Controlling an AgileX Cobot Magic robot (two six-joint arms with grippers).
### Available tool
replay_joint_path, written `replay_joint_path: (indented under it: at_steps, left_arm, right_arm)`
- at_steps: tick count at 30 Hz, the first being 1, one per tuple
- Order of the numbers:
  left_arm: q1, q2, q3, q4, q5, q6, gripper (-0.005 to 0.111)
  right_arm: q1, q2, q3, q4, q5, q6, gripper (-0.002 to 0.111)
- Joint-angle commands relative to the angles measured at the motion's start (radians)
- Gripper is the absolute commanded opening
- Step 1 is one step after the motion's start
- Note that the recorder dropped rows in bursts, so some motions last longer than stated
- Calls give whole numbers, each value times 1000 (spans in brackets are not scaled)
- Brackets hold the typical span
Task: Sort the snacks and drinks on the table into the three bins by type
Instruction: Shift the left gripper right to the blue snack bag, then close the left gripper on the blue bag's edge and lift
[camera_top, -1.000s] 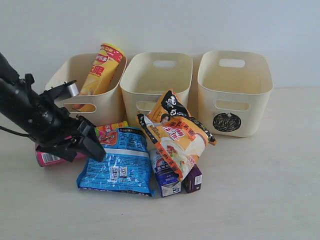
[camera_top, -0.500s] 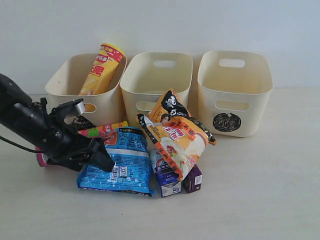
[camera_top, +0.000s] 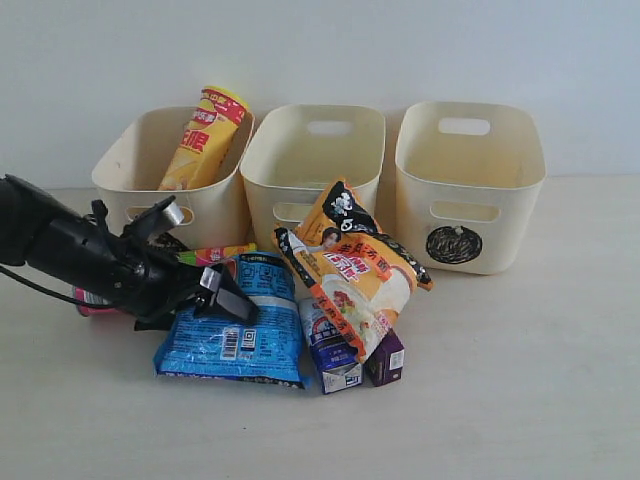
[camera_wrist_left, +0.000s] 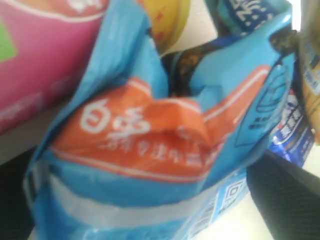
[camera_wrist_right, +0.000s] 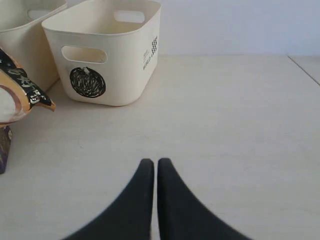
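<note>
Beige wood-look table (camera_top: 520, 390) runs back to a plain pale wall (camera_top: 420, 50), where three cream bins (camera_top: 312, 165) stand in a row. My left gripper (camera_top: 205, 262) is spread wide around the crumpled end of the blue bag (camera_top: 240, 335), which lies on the table in front of the bins. My right gripper (camera_wrist_right: 151, 162) is pressed closed, well above the table.

1. Exterior: frontal, slightly raised, mid-distance, facing the three bins (camera_top: 312, 140).
2. Left wrist: pressed close against the blue bag (camera_wrist_left: 150, 165), blurred; same bag seen from exterior.
3. Right wrist: well above the table (camera_wrist_right: 230, 115), facing the circle-marked bin (camera_wrist_right: 115, 55), shared with exterior.
</note>
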Motion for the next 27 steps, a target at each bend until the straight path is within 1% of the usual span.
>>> replay_joint_path:
  at_steps: [1, 3, 4, 5, 6, 9, 12, 13, 14, 18, 24, 27]
  left_arm:
    - [-3, 57, 12, -2, -11, 40, 96]
    - [-3, 57, 14, -2, -11, 40, 96]
    - [-3, 57, 13, -6, -5, 40, 93]
    - [-3, 57, 13, -12, 6, 40, 89]
    - [-3, 57, 13, -17, 8, 40, 82]
    - [-3, 57, 13, -25, 15, 40, 54]
    - [-3, 57, 13, -37, 44, 39, 18]
    - [-3, 57, 13, -49, 58, 39, 3]
    - [-1, 55, 13, -63, 70, 43, 5]
    - [-1, 20, 13, -124, 147, 43, 4]
    - [1, -98, 13, -108, 163, -29, 4]
    - [17, -166, 9, -53, 163, -91, 4]
  right_arm:
    - [-3, -5, 4, -3, -7, 0, 0]
    - [-3, -5, 4, -3, -7, 0, 0]
    - [-3, -5, 4, -3, -7, 0, 0]
    - [-3, -5, 4, -3, -7, 0, 0]
    - [-3, -5, 4, -3, -7, 0, 0]
    - [-3, -5, 4, -3, -7, 0, 0]
    - [-3, -5, 4, -3, -7, 0, 0]
    - [-3, -5, 4, -3, -7, 0, 0]
    - [-3, -5, 4, -3, -7, 0, 0]
    - [-3, -5, 4, -3, -7, 0, 0]
    - [-3, -5, 4, -3, -7, 0, 0]
    - [-3, -5, 4, -3, -7, 0, 0]
